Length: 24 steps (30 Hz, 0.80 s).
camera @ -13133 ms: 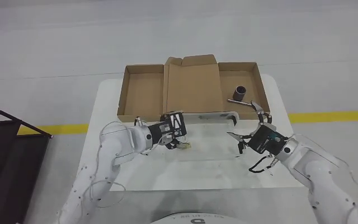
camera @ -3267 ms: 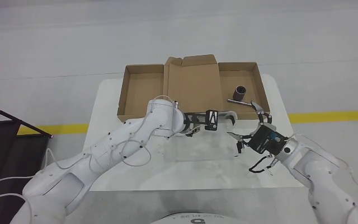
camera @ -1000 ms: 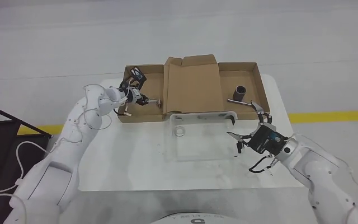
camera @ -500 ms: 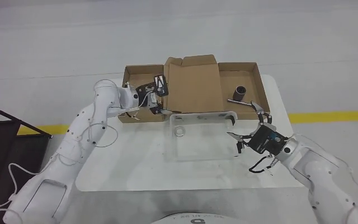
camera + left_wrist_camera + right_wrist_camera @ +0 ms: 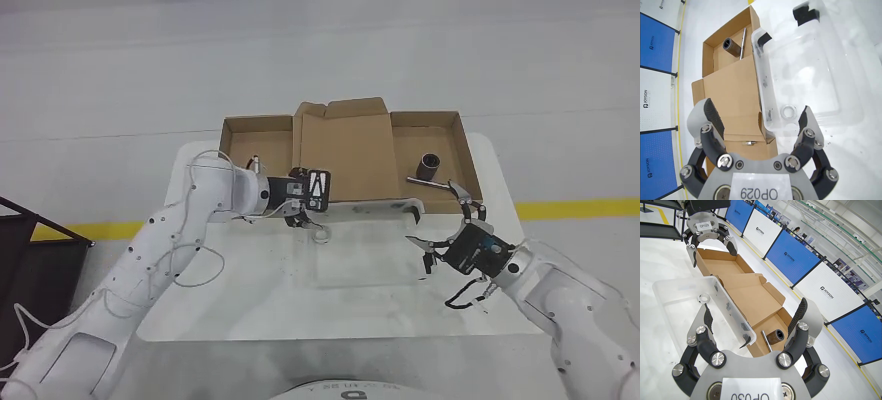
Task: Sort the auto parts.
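Observation:
A silver ring (image 5: 789,111) lies inside the clear plastic bin (image 5: 758,75) near its left end. My left gripper (image 5: 759,115) hangs open just above that end, the ring (image 5: 321,238) right below its fingers in the top view. A small bolt (image 5: 748,143) lies in the left compartment of the cardboard box (image 5: 258,160). The right compartment holds a dark cylinder (image 5: 432,161) and a thin metal rod (image 5: 425,181). My right gripper (image 5: 755,306) stands open and empty at the bin's right end, facing the left gripper (image 5: 712,253) along the bin.
The cardboard box (image 5: 753,298) stands along the far side of the bin, its middle flaps folded up. The bin has black pieces (image 5: 806,12) at its right end. Bare white table (image 5: 250,290) lies in front of the bin.
My left gripper has swung from over the box's left compartment to the left end of the bin. The right arm has stayed still.

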Each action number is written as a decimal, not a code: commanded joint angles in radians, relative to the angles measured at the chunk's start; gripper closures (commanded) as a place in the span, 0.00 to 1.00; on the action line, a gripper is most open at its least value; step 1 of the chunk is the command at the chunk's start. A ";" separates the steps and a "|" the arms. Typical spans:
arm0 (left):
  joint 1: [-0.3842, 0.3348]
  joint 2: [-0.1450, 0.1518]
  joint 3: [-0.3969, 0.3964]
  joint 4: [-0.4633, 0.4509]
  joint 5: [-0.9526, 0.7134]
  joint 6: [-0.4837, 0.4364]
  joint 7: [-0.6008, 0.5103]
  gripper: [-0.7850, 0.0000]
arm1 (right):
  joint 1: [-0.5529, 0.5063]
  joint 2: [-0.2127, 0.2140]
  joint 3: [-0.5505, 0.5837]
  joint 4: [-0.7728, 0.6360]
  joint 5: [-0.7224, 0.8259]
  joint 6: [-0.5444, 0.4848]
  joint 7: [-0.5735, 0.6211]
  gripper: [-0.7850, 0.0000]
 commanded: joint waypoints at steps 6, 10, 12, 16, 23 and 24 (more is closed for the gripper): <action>-0.026 -0.011 0.110 -0.102 0.179 -0.001 -0.157 0.00 | 0.000 0.000 0.000 0.000 0.000 0.000 0.000 0.00; -0.140 -0.036 0.291 -0.096 0.291 -0.001 -0.147 0.00 | 0.000 0.000 0.000 0.000 0.000 0.000 0.000 0.00; -0.204 -0.052 0.361 -0.072 0.313 -0.001 -0.114 0.00 | 0.000 0.000 0.000 0.000 0.000 0.000 0.000 0.00; -0.323 -0.093 0.526 -0.019 0.381 -0.001 -0.055 0.00 | 0.000 0.000 0.000 0.000 0.000 0.000 0.000 0.00; -0.438 -0.180 0.703 0.071 0.543 -0.001 0.090 0.00 | 0.000 0.000 0.000 0.000 0.000 0.000 0.000 0.00; -0.438 -0.180 0.703 0.071 0.543 -0.001 0.090 0.00 | 0.000 0.000 0.000 0.000 0.000 0.000 0.000 0.00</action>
